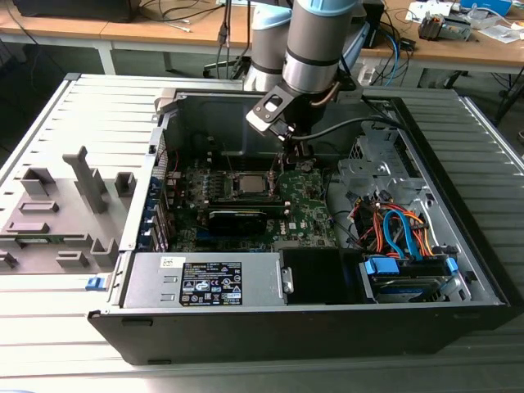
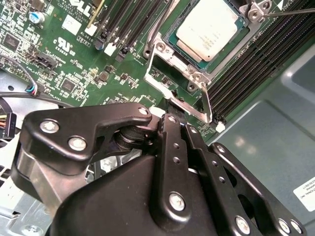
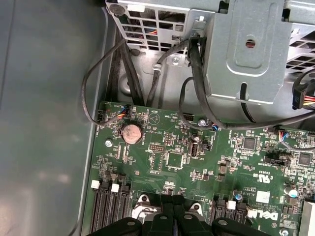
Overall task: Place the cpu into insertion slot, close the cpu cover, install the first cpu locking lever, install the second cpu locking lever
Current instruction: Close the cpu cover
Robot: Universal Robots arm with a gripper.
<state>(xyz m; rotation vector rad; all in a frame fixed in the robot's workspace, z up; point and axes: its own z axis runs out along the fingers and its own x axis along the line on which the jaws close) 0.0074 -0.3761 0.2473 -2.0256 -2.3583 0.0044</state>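
Note:
The cpu (image 2: 206, 27), a dull silver square, lies in the insertion slot (image 2: 171, 40) on the green motherboard; in the exterior view the cpu (image 1: 248, 185) is at the case's middle. The cpu cover (image 2: 156, 73), a silvery frame with a cut-out middle, stands tilted up off the slot. My gripper (image 2: 172, 115) is shut, with its black fingertips at the cover's raised free edge; I cannot tell whether they pinch it. In the exterior view the gripper (image 1: 291, 155) hangs just to the exterior view's right of the slot. A thin locking lever (image 2: 290, 12) crosses beside the slot.
Black memory slots (image 2: 256, 54) flank the socket. A coin cell (image 3: 131, 132), loose black cables (image 3: 197, 78) and a metal drive cage (image 3: 246, 49) lie beyond the gripper. The power supply (image 1: 205, 282) and coloured cables (image 1: 393, 229) sit at the case's front. A grey fixture (image 1: 57, 213) stands outside.

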